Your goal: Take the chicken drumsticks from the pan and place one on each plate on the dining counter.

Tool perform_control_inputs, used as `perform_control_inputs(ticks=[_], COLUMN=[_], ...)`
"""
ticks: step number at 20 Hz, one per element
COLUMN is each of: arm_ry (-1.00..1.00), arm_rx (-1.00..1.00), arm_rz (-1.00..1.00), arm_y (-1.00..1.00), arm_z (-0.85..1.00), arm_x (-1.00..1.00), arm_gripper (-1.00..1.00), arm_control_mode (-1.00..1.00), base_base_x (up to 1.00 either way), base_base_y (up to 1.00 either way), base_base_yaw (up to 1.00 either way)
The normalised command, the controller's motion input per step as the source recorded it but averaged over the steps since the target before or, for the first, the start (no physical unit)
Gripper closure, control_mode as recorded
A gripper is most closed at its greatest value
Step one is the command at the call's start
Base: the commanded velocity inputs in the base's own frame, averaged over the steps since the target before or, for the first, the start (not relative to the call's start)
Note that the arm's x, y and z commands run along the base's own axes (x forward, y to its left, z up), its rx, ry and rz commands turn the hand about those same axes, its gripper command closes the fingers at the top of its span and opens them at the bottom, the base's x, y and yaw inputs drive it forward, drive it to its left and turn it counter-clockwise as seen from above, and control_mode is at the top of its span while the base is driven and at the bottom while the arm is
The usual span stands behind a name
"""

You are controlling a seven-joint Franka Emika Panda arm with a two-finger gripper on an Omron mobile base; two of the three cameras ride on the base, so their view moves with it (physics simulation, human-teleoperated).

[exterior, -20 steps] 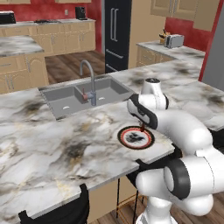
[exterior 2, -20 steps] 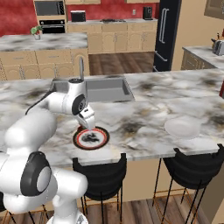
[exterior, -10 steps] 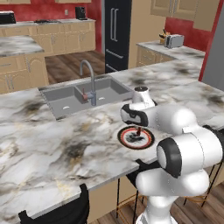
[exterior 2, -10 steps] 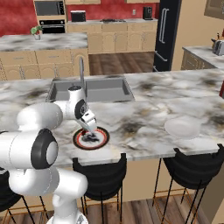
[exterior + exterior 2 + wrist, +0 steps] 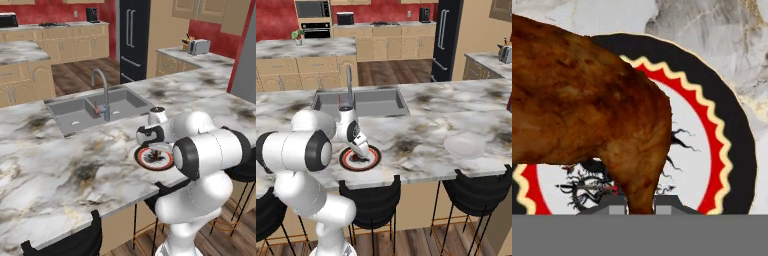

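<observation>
The dark reddish-brown chicken drumstick looms large in the hand view, its thin end pinched between my gripper's dark fingertips. Beneath it lies the plate with the black-and-red patterned rim. From the base views, my gripper hangs just above this plate on the dining counter, shut on the drumstick. The plain white plate rests further right on the same counter. The pan is out of view.
The built-in grey sink with its faucet lies just behind the patterned plate. Dark stools stand along the counter's near edge. My own bulky arm crowds the space beside the plate.
My arm has folded in, its elbow swinging farther from the cameras, while the hand stays over the patterned plate and sinks slightly. The drumstick remains in the grip.
</observation>
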Motion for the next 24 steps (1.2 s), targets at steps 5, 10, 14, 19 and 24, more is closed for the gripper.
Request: perform_control_inputs(ticks=[5, 10, 14, 19, 24], arm_ry=[0.0, 0.0, 0.0, 0.0, 0.0], arm_rx=[0.0, 0.0, 0.0, 0.0, 0.0], arm_rz=[0.0, 0.0, 0.0, 0.0, 0.0], arm_y=[0.0, 0.0, 0.0, 0.0, 0.0], arm_z=[-0.25, -0.2, -0.22, -0.18, -0.1], arm_x=[0.17, 0.14, 0.11, 0.03, -0.02], arm_gripper=[1.0, 1.0, 1.0, 1.0, -1.0], arm_control_mode=[-1.0, -1.0, -1.0, -1.0, -1.0], base_base_x=[0.0, 0.0, 0.0, 0.0, 0.0], base_base_y=[0.0, 0.0, 0.0, 0.0, 0.0], base_base_yaw=[0.0, 0.0, 0.0, 0.0, 0.0])
